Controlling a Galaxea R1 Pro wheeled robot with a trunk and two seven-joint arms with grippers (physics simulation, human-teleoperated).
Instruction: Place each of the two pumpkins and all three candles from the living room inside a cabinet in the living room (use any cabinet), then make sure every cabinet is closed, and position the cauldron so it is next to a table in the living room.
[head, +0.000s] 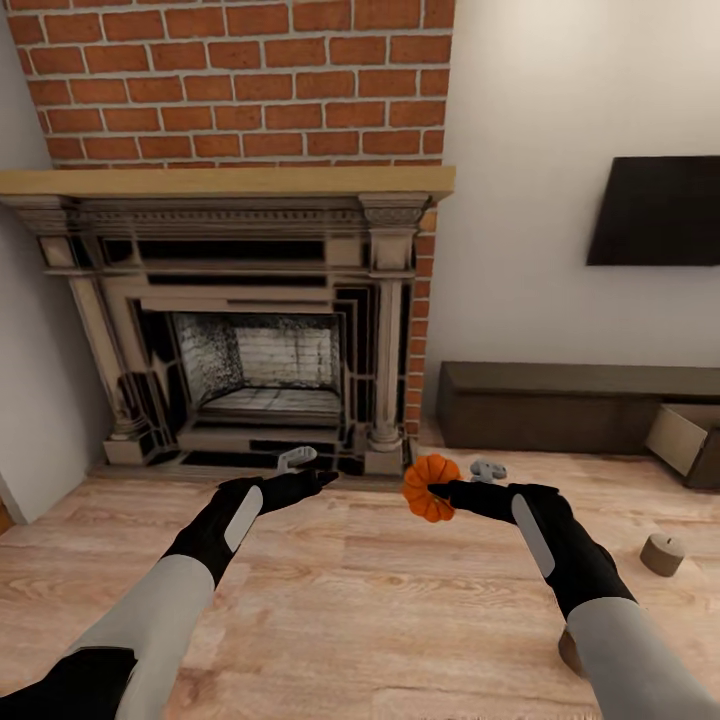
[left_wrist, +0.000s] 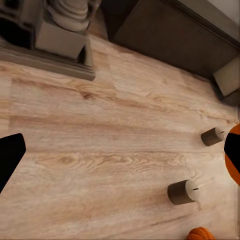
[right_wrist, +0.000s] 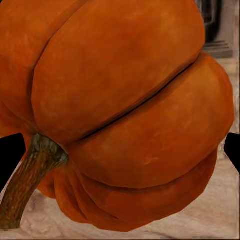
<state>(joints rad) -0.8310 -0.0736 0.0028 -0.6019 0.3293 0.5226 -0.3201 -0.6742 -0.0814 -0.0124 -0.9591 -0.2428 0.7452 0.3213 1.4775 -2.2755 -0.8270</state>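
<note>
Our right claw (head: 437, 490) grips a pumpkin (head: 428, 487) off the floor, stem (right_wrist: 30, 175) sideways toward one finger. Cabinet (head: 560, 405) sits beyond & to its right w/ a drawer (head: 683, 436) pulled out; can't see inside. Left claw (head: 318, 478) holds nothing; can't tell its gap.

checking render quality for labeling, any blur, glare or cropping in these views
Head view: even flat light, no glare, pumpkin in the right gripper sharp. Left wrist view: soft floor texture, candles cast faint shadows. Right wrist view: the pumpkin is so close that the frame edges crop it, its skin slightly blurred.
</note>
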